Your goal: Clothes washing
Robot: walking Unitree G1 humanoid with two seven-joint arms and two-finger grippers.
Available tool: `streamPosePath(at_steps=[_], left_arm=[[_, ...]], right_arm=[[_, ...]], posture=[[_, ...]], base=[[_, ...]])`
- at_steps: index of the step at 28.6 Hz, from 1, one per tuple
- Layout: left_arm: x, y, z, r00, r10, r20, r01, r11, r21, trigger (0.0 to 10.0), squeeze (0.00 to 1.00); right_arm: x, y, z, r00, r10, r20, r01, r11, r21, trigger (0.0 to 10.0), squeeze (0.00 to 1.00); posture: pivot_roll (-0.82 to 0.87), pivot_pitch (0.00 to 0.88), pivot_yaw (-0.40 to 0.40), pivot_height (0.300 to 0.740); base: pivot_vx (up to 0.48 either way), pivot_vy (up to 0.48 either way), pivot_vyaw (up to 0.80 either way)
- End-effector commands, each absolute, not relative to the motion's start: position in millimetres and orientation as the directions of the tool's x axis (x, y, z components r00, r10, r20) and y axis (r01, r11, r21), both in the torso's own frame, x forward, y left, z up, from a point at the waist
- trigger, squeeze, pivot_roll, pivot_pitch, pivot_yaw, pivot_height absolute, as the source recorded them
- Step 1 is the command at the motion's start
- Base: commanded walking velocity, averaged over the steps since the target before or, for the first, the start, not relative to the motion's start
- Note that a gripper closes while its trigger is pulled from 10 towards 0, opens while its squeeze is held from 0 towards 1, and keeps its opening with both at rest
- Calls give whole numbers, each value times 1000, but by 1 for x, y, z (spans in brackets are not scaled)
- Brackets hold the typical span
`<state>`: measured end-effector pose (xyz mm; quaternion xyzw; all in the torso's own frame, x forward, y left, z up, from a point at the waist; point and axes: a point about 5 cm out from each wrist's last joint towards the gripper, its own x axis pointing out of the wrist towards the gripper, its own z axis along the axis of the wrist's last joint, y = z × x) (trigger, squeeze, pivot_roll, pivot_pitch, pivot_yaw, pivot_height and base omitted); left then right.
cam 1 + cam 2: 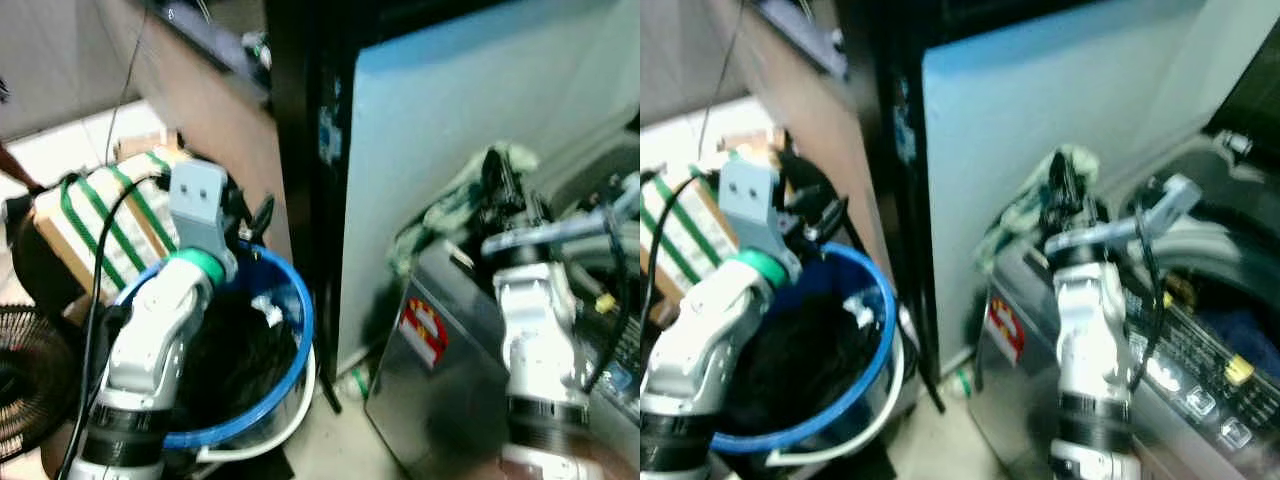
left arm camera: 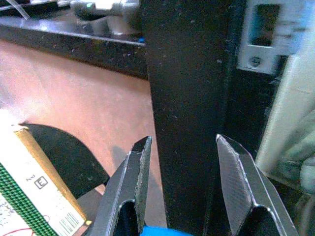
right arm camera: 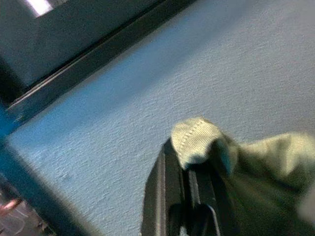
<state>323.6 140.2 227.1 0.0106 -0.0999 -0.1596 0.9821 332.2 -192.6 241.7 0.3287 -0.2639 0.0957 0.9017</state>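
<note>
Beside the pale blue wall panel [image 1: 470, 150], at the near corner of the washing machine [image 1: 1200, 340], the right gripper [image 1: 1068, 192] is clamped on a pale green cloth [image 1: 1035, 205], which hangs from the black fingers over the machine's corner and close against the panel; the right wrist view shows the fabric bunched around the closed fingertips with the blue surface right behind. Motion blur makes the cloth's full outline hard to judge. On the robot's left, the left gripper [image 2: 182, 172] hovers above the blue-rimmed laundry basket [image 1: 300, 330], its fingers spread and holding nothing, pointed at a dark upright post [image 2: 189, 98] just ahead. Dark clothes [image 1: 235, 350] fill the basket. A green-strapped box [image 1: 100, 225] sits behind it, and a fan [image 1: 25, 375] stands near the left edge. Only a narrow strip of floor [image 1: 340, 430] separates basket and machine.
</note>
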Motion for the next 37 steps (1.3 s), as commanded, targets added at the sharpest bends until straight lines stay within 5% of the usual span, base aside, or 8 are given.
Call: streamPosePath(at_steps=[1, 37], left_arm=[[322, 143, 231, 929, -310, 203, 302, 951, 68, 10000, 0], [322, 148, 224, 943, -283, 178, 282, 959, 31, 10000, 0]], right_arm=[[331, -200, 245, 835, -38, 549, -323, 774, 545, 10000, 0], [343, -215, 247, 834, -46, 549, -262, 844, 468, 10000, 0]], posture=[[121, 0, 114, 740], [118, 0, 105, 740]], base=[[0, 0, -800], [0, 0, -800]])
